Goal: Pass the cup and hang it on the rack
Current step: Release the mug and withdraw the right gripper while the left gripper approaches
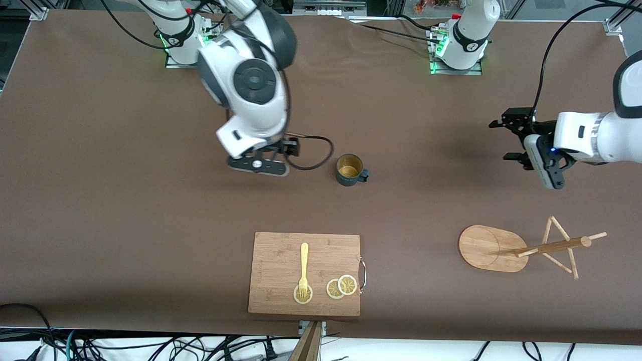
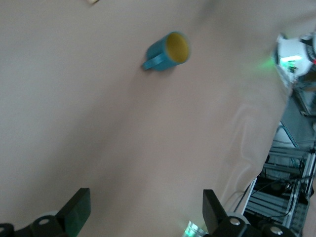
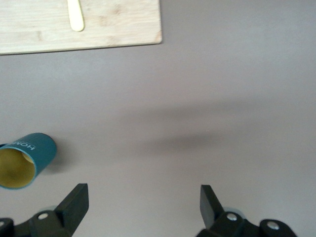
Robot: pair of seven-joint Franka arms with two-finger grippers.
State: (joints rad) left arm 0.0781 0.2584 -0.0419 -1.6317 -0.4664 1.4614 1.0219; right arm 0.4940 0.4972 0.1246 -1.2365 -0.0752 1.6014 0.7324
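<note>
**A:** Teal cup [image 1: 350,170] first, front view: it stands upright on the brown table [image 1: 100,200], handle at about three o'clock, toward the left arm's end. Your right gripper [image 1: 259,165] hangs over the table just beside it, at the cup's nine o'clock, holding nothing. The left gripper [image 1: 512,141] waits over the table near its own end, spread wide and empty. The rack [image 1: 494,248] is nearer the camera than the cup, with the cutting board [image 1: 281,260], a fork [image 1: 303,268] and lemon slices [image 1: 341,287] at the cup's six o'clock.

**B:** And the left wrist view?

**A:** You see the cup [image 2: 169,50] well apart from the left gripper [image 2: 146,212], mouth yellow, handle showing; both fingers [image 2: 76,210] stand apart.

**B:** Right wrist view?

**A:** The cup [image 3: 22,160] sits off to one side of the right gripper [image 3: 143,205], outside its open jaws, a board corner [image 3: 123,24] in view.

**B:** So the handover looks made?

**A:** I'd judge not yet. Bring your left gripper in over the cup, grip the wall away from the handle, and keep that handle free for a peg.
</note>
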